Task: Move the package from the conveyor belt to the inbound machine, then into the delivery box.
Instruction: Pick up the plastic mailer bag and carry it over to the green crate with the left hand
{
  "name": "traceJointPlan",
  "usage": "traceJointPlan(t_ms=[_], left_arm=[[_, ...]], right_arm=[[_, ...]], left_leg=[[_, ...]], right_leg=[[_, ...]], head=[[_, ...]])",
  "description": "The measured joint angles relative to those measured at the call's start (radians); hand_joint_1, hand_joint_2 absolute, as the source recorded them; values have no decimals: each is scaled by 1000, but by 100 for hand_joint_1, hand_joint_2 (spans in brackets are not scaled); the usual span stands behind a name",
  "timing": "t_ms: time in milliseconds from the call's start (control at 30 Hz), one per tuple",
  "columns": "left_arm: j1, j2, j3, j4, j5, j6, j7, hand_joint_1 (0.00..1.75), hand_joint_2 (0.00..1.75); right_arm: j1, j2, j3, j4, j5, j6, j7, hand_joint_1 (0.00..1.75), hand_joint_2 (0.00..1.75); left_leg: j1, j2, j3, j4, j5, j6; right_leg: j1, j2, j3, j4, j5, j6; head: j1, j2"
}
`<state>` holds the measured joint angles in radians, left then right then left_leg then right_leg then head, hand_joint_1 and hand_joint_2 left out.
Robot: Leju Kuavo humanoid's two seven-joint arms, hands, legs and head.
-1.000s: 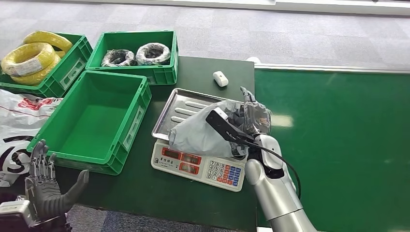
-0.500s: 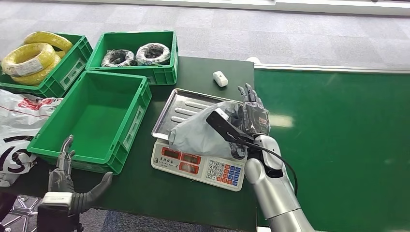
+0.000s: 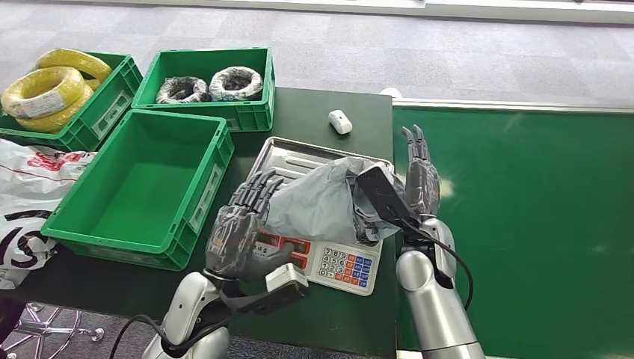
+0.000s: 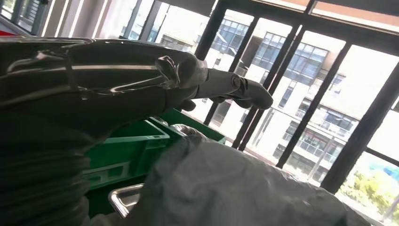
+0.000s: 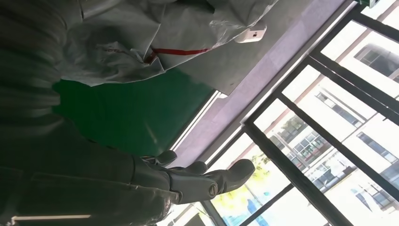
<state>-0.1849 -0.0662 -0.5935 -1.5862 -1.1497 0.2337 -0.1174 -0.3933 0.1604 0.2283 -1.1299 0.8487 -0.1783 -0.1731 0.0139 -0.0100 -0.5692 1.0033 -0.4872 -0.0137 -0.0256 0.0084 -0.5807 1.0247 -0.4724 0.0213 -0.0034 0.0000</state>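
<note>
The grey plastic package point(image 3: 321, 203) lies crumpled on the steel tray point(image 3: 288, 158) of the scale point(image 3: 329, 263). At the package's left edge my left hand point(image 3: 241, 226) has its fingers point(image 4: 235, 87) stretched out over the bag point(image 4: 235, 188), gripping nothing. My right hand point(image 3: 420, 173) stands just right of the package over the edge of the green conveyor belt point(image 3: 523, 217), fingers point(image 5: 207, 181) straight and apart from the bag point(image 5: 141, 42). Left of the scale sits the empty green delivery box point(image 3: 142, 179).
Two more green crates stand at the back left, one with yellow cable coils point(image 3: 52, 86), one with dark coils point(image 3: 213, 82). A small white device point(image 3: 341, 121) lies behind the scale. White printed bags point(image 3: 30, 187) lie at the far left.
My left arm has swung up from the lower left corner to the package's left side. My right hand has come off the package and moved right, fingers straightened.
</note>
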Motion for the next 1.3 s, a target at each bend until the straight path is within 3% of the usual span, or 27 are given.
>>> traceJointPlan(t_ms=[167, 300, 333, 500, 700, 967, 1200, 1267, 1300], left_arm=[[-110, -53, -87, 164, 79, -49, 1, 4, 175], [-167, -92, -128, 278, 124, -61, 3, 162, 175], [-178, -100, -134, 303, 131, -61, 8, 171, 175], [-217, -124, -143, 397, 153, -25, 29, 175, 175], [-232, -125, -114, 397, 151, 31, 31, 175, 175], [-231, -97, 28, 238, 127, 122, 39, 175, 175], [-248, -56, 173, 54, 168, 194, 38, 175, 175], [-261, -39, 208, 18, 209, 179, 42, 175, 175], [-268, -29, 224, 4, 247, 144, 47, 150, 175]], right_arm=[[-11, -6, -7, 11, -26, -11, -28, 0, 175], [-20, -13, -8, 21, -48, -23, -39, 0, 175], [-20, -15, -8, 23, -53, -27, -41, 0, 175], [-10, -24, -11, 18, -80, -56, -59, 0, 175], [55, -40, -33, -59, -104, -118, -82, 0, 175], [218, -71, -70, -282, -158, -216, -150, 0, 175], [336, -106, -92, -455, -198, -240, -177, 0, 175], [358, -116, -93, -480, -208, -245, -188, 0, 175], [367, -121, -93, -489, -215, -248, -193, 0, 175]], left_leg=[[0, 0, 0, 0, 0, 0], [0, 0, -1, 0, 0, 0], [0, 0, -1, 0, 0, 0], [0, 0, -1, 0, 0, 0], [0, 0, -1, 0, 0, 0], [0, 0, -2, 0, 0, 0], [0, 0, -2, -1, 0, 0], [0, 0, -1, -1, 0, 0], [0, 0, -1, -1, 0, 0]], right_leg=[[0, 0, 0, 0, 0, 0], [0, 0, 0, 0, 0, 0], [0, 0, 0, 0, 0, 0], [0, 0, 0, 0, 0, 0], [0, 0, 0, 0, 0, 0], [0, 0, -1, 0, 0, 0], [0, 0, -1, 0, 0, 0], [0, 0, -1, 0, 0, 0], [0, 0, -1, 0, 0, 0]], head=[[0, 0], [0, 0], [0, 0], [0, 0], [0, 0], [0, 0], [0, 0], [0, 0], [0, 0]])
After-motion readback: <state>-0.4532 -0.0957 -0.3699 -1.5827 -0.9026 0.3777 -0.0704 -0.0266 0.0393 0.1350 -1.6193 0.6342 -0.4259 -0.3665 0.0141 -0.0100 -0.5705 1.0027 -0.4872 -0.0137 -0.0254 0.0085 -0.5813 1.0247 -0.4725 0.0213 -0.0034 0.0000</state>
